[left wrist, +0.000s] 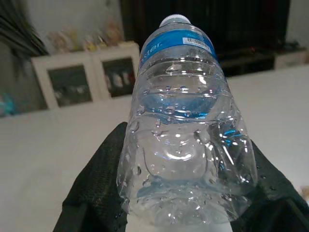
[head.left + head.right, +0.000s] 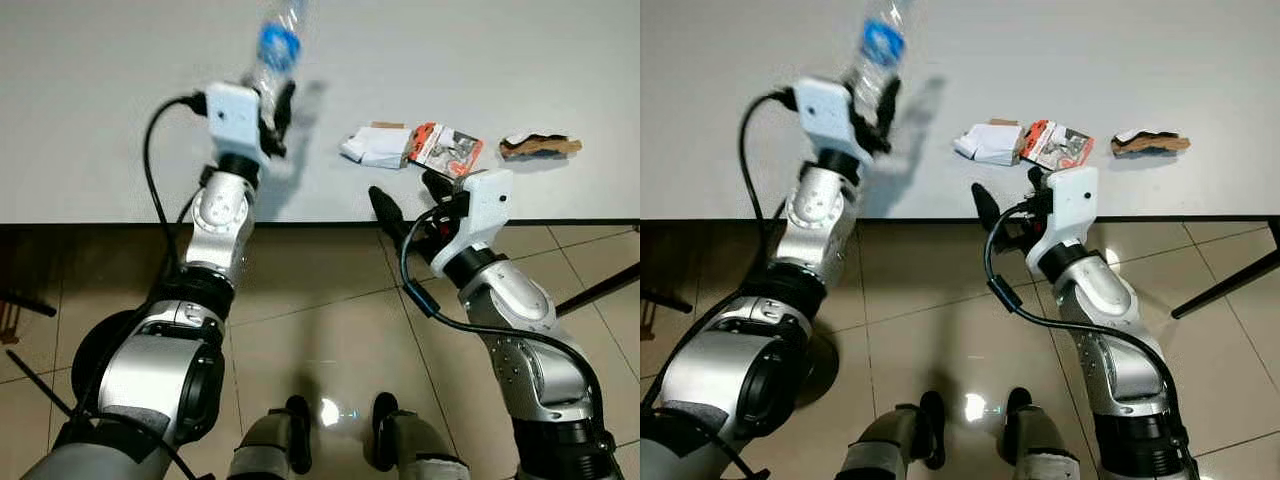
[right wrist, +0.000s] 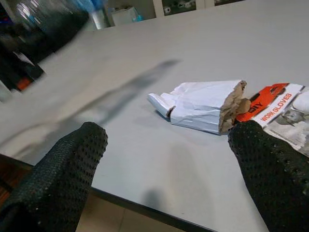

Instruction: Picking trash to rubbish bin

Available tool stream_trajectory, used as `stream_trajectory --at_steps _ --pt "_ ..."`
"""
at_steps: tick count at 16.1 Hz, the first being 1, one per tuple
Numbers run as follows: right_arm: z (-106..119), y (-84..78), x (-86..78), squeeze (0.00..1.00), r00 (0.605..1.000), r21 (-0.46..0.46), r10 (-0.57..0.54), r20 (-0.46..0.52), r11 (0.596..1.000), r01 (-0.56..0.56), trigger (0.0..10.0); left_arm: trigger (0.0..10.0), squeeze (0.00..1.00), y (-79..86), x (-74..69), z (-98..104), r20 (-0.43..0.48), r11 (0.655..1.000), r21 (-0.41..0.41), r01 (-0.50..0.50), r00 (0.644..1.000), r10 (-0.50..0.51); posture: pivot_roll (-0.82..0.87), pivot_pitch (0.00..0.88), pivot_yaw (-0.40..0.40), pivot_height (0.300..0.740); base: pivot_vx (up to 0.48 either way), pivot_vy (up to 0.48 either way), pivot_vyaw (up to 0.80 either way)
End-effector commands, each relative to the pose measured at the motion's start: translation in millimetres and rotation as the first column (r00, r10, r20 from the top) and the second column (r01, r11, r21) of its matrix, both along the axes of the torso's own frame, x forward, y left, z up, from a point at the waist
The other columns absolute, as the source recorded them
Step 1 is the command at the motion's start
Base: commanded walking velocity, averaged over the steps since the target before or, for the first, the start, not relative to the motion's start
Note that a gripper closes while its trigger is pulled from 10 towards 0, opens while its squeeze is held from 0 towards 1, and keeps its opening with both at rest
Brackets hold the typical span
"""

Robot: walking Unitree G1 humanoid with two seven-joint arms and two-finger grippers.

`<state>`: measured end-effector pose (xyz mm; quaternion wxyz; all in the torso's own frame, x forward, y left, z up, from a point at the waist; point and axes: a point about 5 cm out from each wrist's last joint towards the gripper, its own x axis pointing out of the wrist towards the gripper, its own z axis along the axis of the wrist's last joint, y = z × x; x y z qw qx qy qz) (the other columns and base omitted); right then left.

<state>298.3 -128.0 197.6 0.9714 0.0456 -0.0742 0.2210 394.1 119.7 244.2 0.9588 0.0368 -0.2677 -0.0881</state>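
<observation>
Two hands: left hand [image 2: 272,112] grasps blue-labelled water bottle [image 2: 276,45] raised over worktop [image 2: 100,120]; right hand [image 2: 410,200] released at worktop edge near white bag [image 3: 203,106], "WORK GLOVES" packet [image 3: 282,116].

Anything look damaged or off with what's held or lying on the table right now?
The plastic bottle in the left hand is dented and crumpled low down, with droplets inside. On the table, the white paper bag lies flattened with a torn brown edge. The right hand is open, at the table edge.
</observation>
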Motion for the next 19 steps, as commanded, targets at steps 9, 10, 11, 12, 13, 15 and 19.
stream_trajectory --at_steps 9,10,11,12,13,15,19 --pt "8 -14.3 8.3 0.0 0.988 0.079 -0.146 0.045 0.987 0.142 10.0 10.0 0.0 21.8 -35.1 -26 0.116 0.981 0.087 -0.175 0.979 0.165 0.01 0.284 0.11 0.74 0.0 0.0 0.0" --pt "9 -15.5 8.0 0.0 0.987 0.091 -0.149 0.055 0.985 0.144 10.0 10.0 0.0 27.7 -39.4 -29 0.113 0.976 0.082 -0.203 0.975 0.193 0.02 0.286 0.11 0.74 0.0 0.0 0.0" --pt "10 -16.3 8.3 0.0 0.986 0.093 -0.154 0.064 0.985 0.147 10.0 10.0 0.0 31.2 -43.7 -33 0.103 0.971 0.078 -0.227 0.97 0.219 0.03 0.285 0.109 0.74 0.0 0.0 0.0" --pt "10 -16.9 8.9 0.0 0.984 0.085 -0.162 0.073 0.984 0.156 10.0 10.0 0.0 32.8 -48.7 -37 0.087 0.967 0.077 -0.243 0.968 0.236 0.03 0.284 0.108 0.74 0.0 0.0 0.0" --pt "10 -17.2 9.4 0.0 0.983 0.082 -0.167 0.077 0.984 0.16 10.0 10.0 0.0 33.8 -51.7 -39 0.078 0.965 0.072 -0.251 0.966 0.245 0.03 0.284 0.109 0.74 0.0 0.0 0.0" --pt "10 -24.4 11.6 0.0 0.971 0.078 -0.224 0.083 0.973 0.218 10.0 10.0 0.0 36.0 -64.8 -44 0.054 0.96 0.049 -0.275 0.961 0.272 0.03 0.283 0.109 0.74 0.0 0.0 0.0" --pt "7 -43.7 15.5 0.0 0.916 0.052 -0.388 0.1 0.921 0.385 10.0 10.0 0.0 41.4 -75.9 -49 0.01 0.953 0.047 -0.301 0.954 0.3 0.04 0.279 0.113 0.74 0.0 0.0 0.0"
